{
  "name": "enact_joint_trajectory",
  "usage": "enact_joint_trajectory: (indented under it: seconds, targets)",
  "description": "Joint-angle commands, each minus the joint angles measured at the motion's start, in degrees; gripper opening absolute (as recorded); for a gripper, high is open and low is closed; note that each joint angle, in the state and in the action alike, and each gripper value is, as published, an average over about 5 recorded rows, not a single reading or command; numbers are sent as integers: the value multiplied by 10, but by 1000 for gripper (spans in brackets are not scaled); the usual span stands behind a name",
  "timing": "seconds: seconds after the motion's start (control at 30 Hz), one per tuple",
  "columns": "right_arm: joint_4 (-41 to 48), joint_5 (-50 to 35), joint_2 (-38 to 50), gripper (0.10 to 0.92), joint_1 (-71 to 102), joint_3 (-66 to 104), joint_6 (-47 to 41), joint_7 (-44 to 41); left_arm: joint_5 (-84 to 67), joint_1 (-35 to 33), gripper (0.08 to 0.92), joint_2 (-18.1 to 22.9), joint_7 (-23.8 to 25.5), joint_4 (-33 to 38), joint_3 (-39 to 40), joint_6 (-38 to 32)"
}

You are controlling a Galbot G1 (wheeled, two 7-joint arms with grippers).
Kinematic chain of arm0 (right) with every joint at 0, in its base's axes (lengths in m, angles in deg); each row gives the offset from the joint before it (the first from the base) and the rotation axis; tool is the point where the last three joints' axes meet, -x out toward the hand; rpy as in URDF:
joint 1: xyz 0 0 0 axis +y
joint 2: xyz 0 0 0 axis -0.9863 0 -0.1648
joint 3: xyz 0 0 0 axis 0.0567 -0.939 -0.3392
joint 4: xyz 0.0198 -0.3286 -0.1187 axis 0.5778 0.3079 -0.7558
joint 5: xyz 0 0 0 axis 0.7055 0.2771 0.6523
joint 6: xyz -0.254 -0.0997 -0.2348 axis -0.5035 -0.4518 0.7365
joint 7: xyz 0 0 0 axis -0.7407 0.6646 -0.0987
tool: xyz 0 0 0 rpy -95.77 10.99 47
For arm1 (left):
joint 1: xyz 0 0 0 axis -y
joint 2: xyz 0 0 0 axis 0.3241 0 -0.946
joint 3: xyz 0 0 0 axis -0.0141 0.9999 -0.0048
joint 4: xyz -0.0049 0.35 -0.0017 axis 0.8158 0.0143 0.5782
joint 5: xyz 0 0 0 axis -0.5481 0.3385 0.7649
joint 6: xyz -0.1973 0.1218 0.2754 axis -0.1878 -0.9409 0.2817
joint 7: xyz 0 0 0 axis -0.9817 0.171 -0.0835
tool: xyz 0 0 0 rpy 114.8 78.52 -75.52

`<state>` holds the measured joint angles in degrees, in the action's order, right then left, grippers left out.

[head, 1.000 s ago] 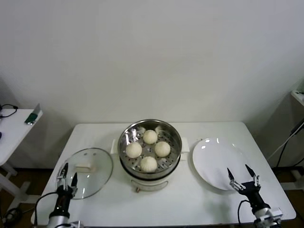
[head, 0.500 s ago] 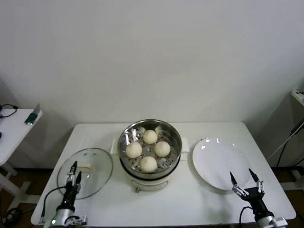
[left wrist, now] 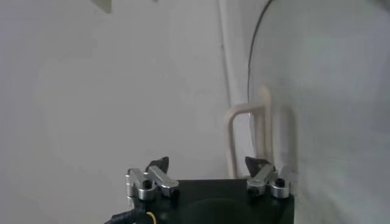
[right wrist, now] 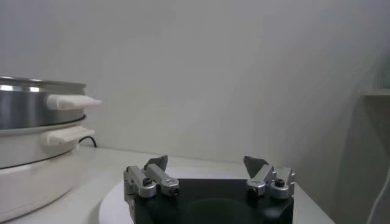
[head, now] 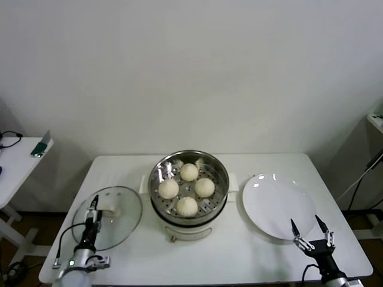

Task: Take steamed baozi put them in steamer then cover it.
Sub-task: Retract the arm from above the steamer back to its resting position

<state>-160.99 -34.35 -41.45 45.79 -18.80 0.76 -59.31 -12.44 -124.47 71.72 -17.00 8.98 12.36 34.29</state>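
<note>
Several off-white steamed baozi [head: 187,205] lie on the perforated tray inside the shiny steamer [head: 221,173] at the table's middle. The steamer's side [right wrist: 27,109] shows in the right wrist view. The cover [head: 122,218], a clear glass lid with a cream handle [head: 108,210], lies flat on the table to the left of the steamer. My left gripper [head: 93,204] hovers over the cover's near-left part, open, beside the handle [left wrist: 248,137] and holding nothing. In the left wrist view, that gripper [left wrist: 208,165] has the handle just ahead of it. My right gripper [head: 305,221] stands open and empty at the plate's near edge.
A flat white plate [head: 269,203] lies right of the steamer, bare; its rim [right wrist: 116,204] is under the right gripper [right wrist: 206,163]. A white side table [head: 18,161] stands off to the left. A shelf edge [head: 376,119] shows at the far right.
My left gripper has moved down over the cover toward its handle and turned edge-on. My right gripper has drawn back from the plate toward the table's front edge.
</note>
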Motion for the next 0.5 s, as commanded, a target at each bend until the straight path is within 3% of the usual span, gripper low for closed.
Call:
enact_joint_trajectory:
  seconds: [0.03,0.5]
  targets:
    - [-7,1,-6,823,5,2,1,-8,6,34,765,-1,-2,-44,2,1]
    - [-7,10,-12,823,4,-5,-2,-20,22,27,368,-1,-10,-58,-1,-10]
